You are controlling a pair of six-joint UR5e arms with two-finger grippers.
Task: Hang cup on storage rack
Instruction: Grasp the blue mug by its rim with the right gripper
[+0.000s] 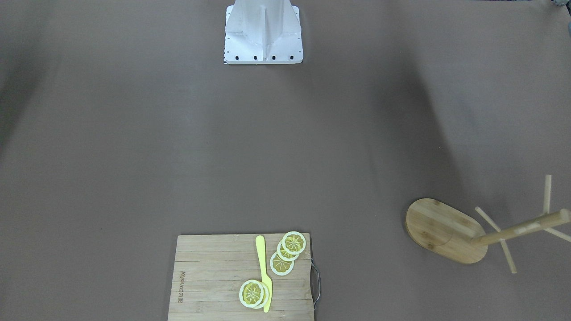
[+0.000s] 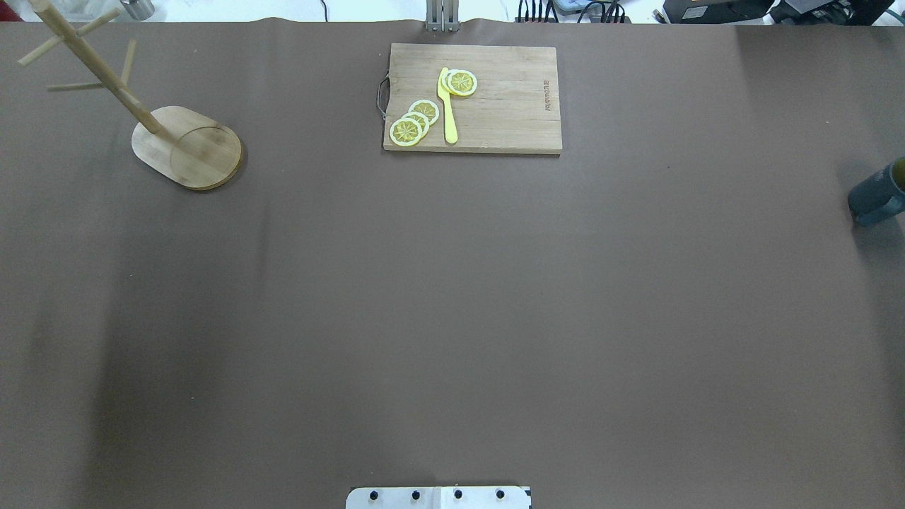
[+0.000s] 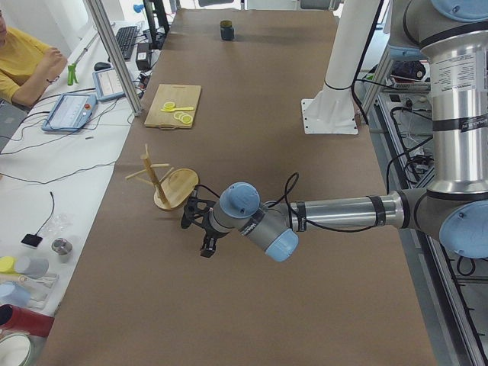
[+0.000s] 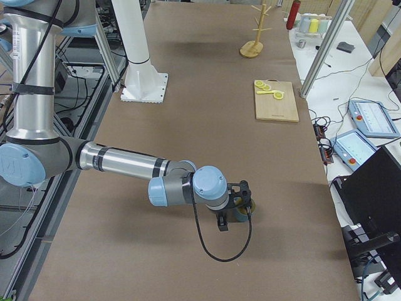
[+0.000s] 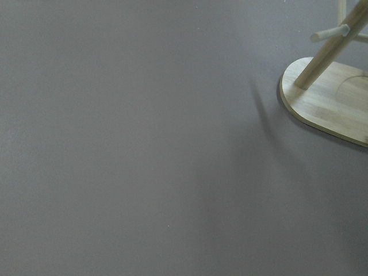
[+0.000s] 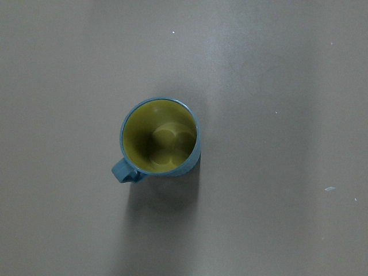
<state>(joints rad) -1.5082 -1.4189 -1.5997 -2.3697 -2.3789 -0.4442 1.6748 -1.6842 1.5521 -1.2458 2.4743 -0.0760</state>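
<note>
The cup (image 6: 160,138), slate-blue with a yellow inside, stands upright on the table, its handle at the lower left in the right wrist view. It also shows at the right edge of the overhead view (image 2: 877,194). My right gripper (image 4: 235,204) hovers right over it, and it is open. The storage rack (image 2: 185,145), a bamboo mug tree, stands at the far left with bare pegs. My left gripper (image 3: 200,229) hangs just short of the rack's base (image 5: 330,100), and it is open too.
A slatted cutting board (image 2: 474,99) with lemon slices (image 2: 412,124) and a yellow knife (image 2: 447,106) lies at the far middle. The robot's white base (image 1: 263,33) stands at the near edge. An operator sits beside the table's far side (image 3: 23,65).
</note>
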